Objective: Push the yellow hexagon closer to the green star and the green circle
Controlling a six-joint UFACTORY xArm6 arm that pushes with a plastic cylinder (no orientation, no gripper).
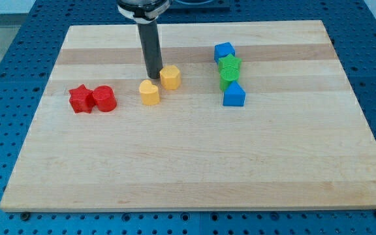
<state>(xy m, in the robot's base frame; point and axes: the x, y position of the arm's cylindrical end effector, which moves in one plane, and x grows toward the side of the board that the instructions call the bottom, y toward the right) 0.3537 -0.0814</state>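
Observation:
The yellow hexagon point(170, 77) lies on the wooden board, a little above centre. My tip point(154, 76) stands right at its left side, touching or nearly touching it. A yellow heart point(149, 93) lies just below my tip. To the view's right, the green star point(229, 64) and the green circle point(228, 79) sit in a vertical column, star above circle. The hexagon is about a block's width and a half left of that column.
A blue block point(224, 51) tops the column and a blue block point(234, 95) ends it below. A red star point(79, 99) and a red cylinder point(104, 99) sit together at the view's left. The board's edge point(194, 207) borders a blue table.

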